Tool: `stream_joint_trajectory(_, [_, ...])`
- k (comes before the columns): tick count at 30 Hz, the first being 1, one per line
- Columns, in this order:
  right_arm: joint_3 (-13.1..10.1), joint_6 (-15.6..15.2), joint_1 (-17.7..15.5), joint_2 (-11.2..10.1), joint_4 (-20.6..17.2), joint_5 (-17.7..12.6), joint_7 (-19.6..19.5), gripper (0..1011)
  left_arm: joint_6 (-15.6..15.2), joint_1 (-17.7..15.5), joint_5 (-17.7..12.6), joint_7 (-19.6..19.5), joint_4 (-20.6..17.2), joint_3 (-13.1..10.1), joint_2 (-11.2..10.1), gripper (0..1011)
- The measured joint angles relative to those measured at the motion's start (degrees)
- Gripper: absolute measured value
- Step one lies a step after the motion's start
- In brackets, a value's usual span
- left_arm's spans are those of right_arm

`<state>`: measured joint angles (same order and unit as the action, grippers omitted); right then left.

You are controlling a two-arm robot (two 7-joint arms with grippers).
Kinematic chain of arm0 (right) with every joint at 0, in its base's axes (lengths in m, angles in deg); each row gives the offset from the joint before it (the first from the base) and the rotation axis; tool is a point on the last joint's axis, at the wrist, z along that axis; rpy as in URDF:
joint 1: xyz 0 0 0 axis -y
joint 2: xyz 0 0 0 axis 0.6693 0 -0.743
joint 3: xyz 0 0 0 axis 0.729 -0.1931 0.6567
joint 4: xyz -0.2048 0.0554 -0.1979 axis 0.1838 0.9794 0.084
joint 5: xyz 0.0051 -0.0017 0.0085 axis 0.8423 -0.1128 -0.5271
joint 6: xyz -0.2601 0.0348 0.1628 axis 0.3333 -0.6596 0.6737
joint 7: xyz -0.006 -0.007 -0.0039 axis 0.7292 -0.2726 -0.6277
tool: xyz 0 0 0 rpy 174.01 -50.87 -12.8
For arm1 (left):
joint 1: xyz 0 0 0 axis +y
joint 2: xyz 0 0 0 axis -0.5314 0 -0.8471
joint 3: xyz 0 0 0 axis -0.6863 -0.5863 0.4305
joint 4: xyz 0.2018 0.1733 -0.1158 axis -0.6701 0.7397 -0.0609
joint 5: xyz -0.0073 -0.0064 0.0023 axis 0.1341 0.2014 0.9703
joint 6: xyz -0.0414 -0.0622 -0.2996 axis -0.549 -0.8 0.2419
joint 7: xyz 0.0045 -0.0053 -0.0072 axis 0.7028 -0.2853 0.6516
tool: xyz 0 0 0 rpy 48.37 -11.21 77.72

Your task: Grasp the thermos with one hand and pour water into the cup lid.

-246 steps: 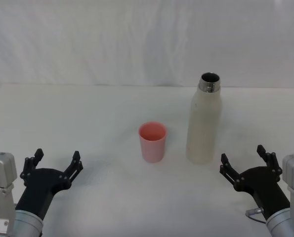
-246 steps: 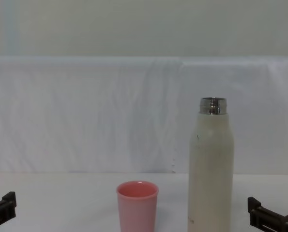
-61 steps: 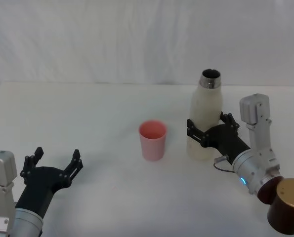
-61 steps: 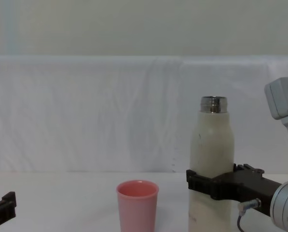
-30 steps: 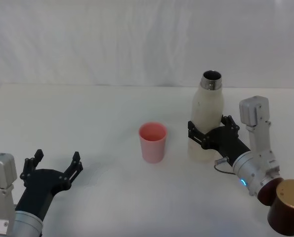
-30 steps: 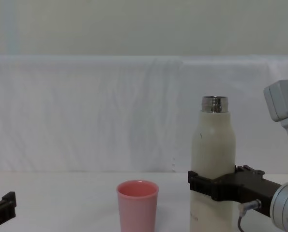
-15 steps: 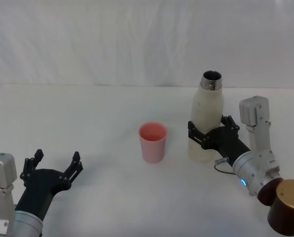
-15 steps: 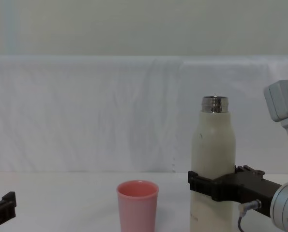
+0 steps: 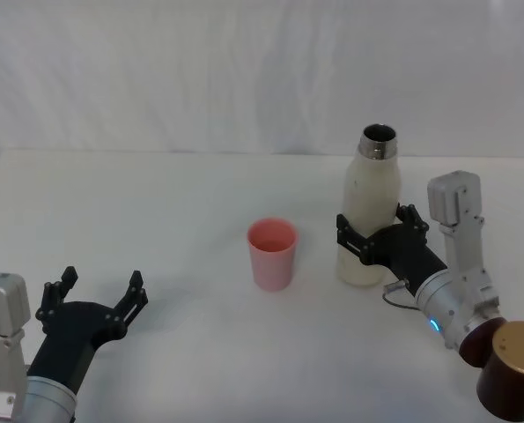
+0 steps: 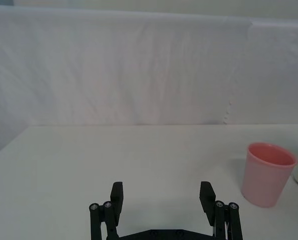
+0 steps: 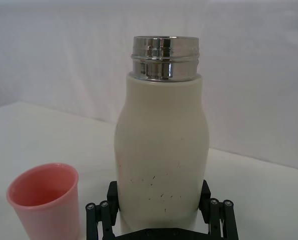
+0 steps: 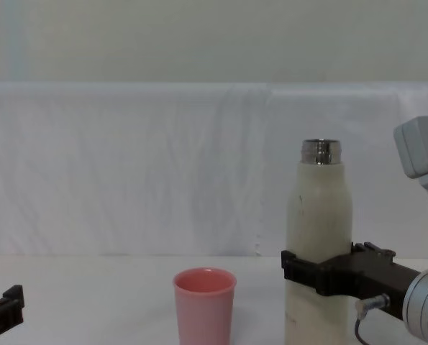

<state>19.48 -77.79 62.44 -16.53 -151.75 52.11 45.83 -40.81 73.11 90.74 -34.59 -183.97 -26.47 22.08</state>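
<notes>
The thermos (image 9: 372, 198) is a tall cream-white bottle with an open steel neck, standing upright at the table's right of centre. My right gripper (image 9: 374, 233) is shut on its lower body, one black finger on each side; the right wrist view shows the same thermos (image 11: 161, 150) clamped in that gripper (image 11: 159, 192). The cup lid (image 9: 272, 253), a small salmon-pink cup, stands upright and open a short way to the thermos's left. In the chest view the cup lid (image 12: 203, 305) is beside the thermos (image 12: 318, 215). My left gripper (image 9: 103, 280) rests open near the front left.
The white table (image 9: 156, 203) ends at a white cloth backdrop behind. A brown cylindrical part of my right arm (image 9: 512, 370) sits at the front right corner. The left wrist view shows the cup lid (image 10: 268, 174) ahead and to the side of the left gripper (image 10: 161, 192).
The thermos has risen slightly in the right gripper's hold, staying upright. The cup lid and the left arm have not moved.
</notes>
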Motion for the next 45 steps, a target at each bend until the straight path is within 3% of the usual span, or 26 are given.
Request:
stream_joint_trajectory(18, [-1.1, 0.2, -1.0, -1.9, -4.2, 1.8, -0.6, 951, 0.0, 0.0, 0.0, 0.0, 0.0, 0.0, 0.0, 1001])
stream_joint_trajectory(45, [0.4, 0.8, -1.8, -6.8, -8.3, 13.8, -1.0, 951, 0.0, 0.0, 0.0, 0.0, 0.0, 0.0, 0.0, 1001])
